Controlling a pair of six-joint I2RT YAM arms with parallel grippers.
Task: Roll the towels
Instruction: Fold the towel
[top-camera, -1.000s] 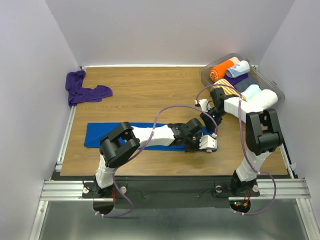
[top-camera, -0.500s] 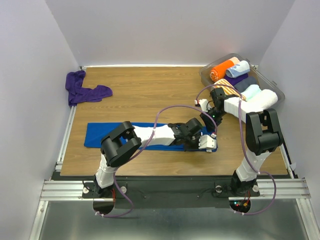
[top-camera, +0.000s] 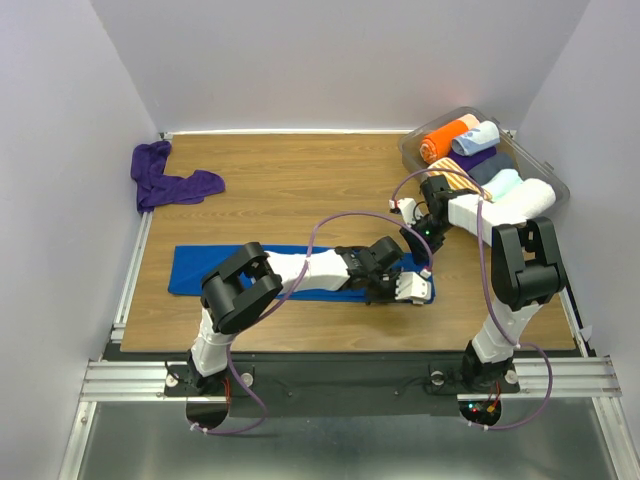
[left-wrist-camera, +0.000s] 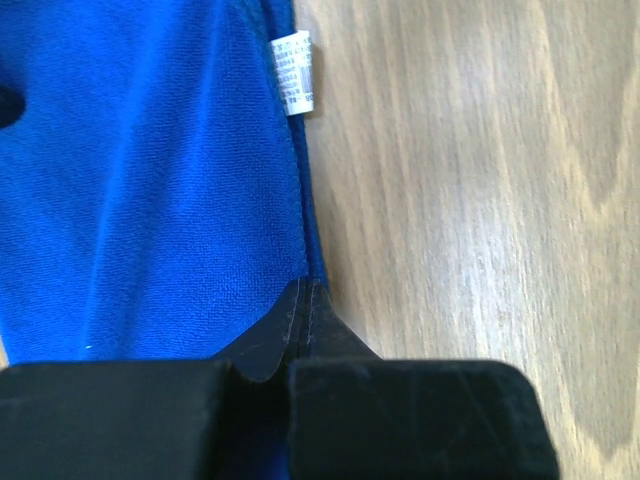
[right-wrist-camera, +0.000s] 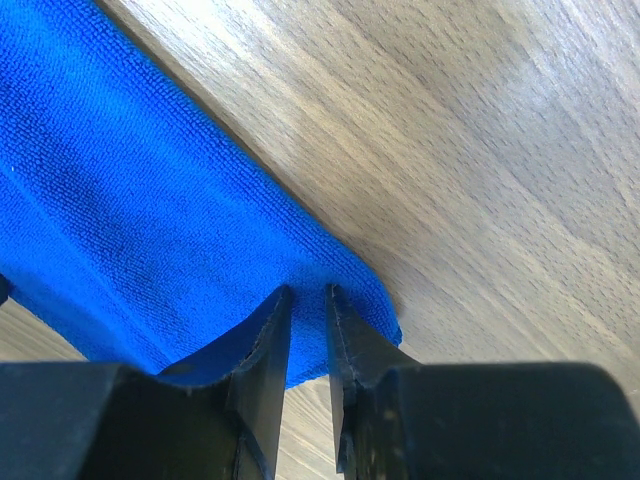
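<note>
Blue towel (top-camera: 190, 270) lies flat on the tabletop (top-camera: 300, 190), its end hem nipped by the pressed-together left jaws. The right jaws, nearly closed, are at the corner beside them. It looks soft, light and floppy (it'll sag), so grip both end corners. Purple towel (top-camera: 165, 185) sits crumpled, well away from both jaws.

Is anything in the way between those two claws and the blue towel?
Nothing visible. The left gripper is pinched shut on the edge of the blue towel. The right gripper, its fingers nearly closed, sits at the towel's corner; whether it grips is unclear.
</note>
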